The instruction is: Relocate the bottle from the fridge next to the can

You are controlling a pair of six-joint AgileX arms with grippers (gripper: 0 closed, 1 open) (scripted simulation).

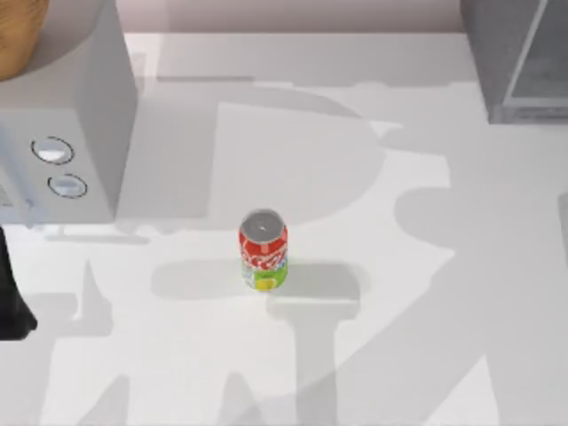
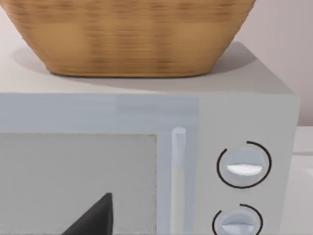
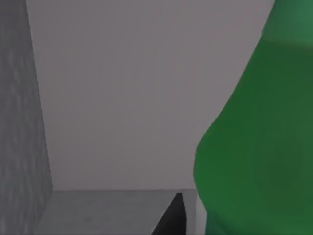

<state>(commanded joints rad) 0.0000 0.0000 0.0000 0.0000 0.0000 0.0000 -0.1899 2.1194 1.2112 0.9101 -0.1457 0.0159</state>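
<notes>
The red can [image 1: 264,249] with a silver top stands upright in the middle of the white table. The grey fridge [image 1: 510,53] sits at the far right corner. In the right wrist view the green bottle [image 3: 257,147] looms very close, inside the fridge, whose grey back wall [image 3: 127,98] rises behind it. A dark part of my right gripper [image 3: 172,218] shows just beside the bottle's base. My left gripper [image 2: 93,218] hovers in front of the grey box with two dials [image 2: 146,161], and my left arm [image 1: 11,302] sits at the table's left edge.
The grey box with two round dials [image 1: 62,133] stands at the far left, carrying a woven basket [image 2: 127,34] on top. Bare white tabletop [image 1: 399,311] surrounds the can on all sides.
</notes>
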